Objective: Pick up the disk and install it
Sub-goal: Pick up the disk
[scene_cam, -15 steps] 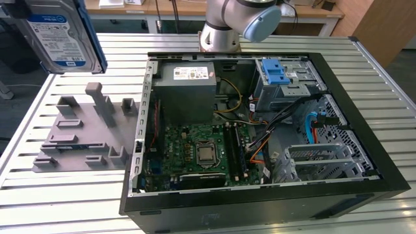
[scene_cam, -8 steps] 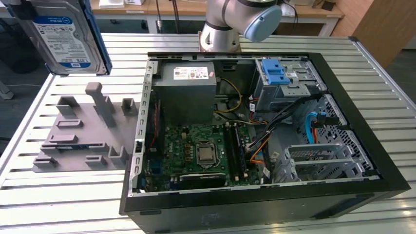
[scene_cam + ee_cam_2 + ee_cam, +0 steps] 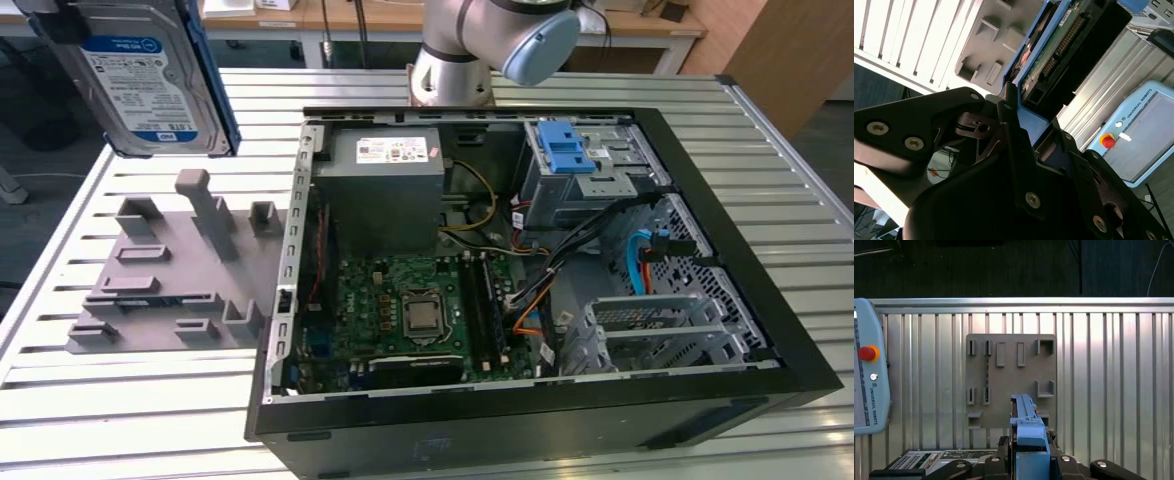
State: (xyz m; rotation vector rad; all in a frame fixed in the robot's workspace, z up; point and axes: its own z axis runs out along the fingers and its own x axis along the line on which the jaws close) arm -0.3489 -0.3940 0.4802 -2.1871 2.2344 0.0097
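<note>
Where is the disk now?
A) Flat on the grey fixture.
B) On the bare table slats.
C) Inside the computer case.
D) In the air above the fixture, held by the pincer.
D: in the exterior view the disk hangs clear above the fixture, and in the first wrist view the pincer is shut on its blue edge.

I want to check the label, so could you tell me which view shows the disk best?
The exterior view: the disk faces it, label showing. The second wrist view shows its circuit-board side; the first wrist view, its blue edge.
</note>
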